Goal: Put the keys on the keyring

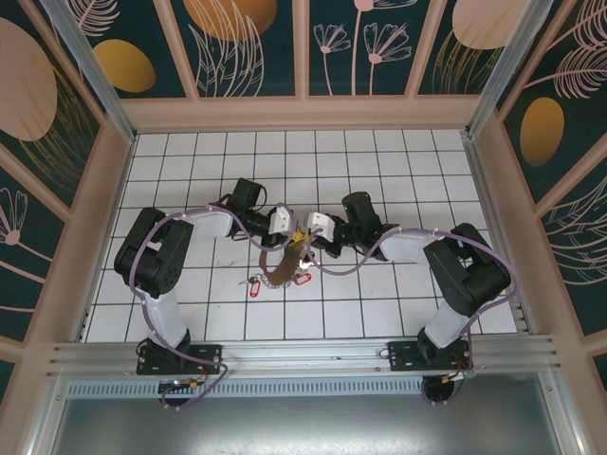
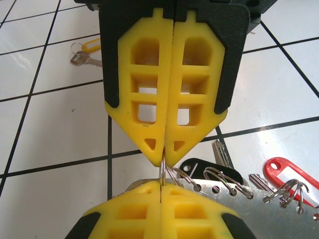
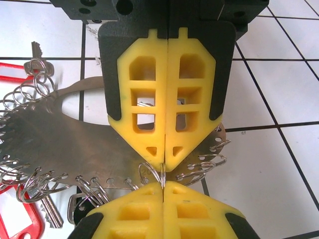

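The keyring is a flat tan-brown metal hoop on the white tiles between the two arms, tilted up at its far end. Small wire rings, silvery keys and red tags fringe its rim. My left gripper is shut on one small wire ring at the hoop's edge. My right gripper is shut on the same small wire ring on the rim. In the top view both grippers, left and right, meet over the hoop's far end. The keys, with a yellow tag, lie loose on a tile beyond the left gripper.
Red tags lie on the tiles beside the hoop, and others show in the right wrist view. A black tag sits under the rim. Wooden walls enclose the tiled floor.
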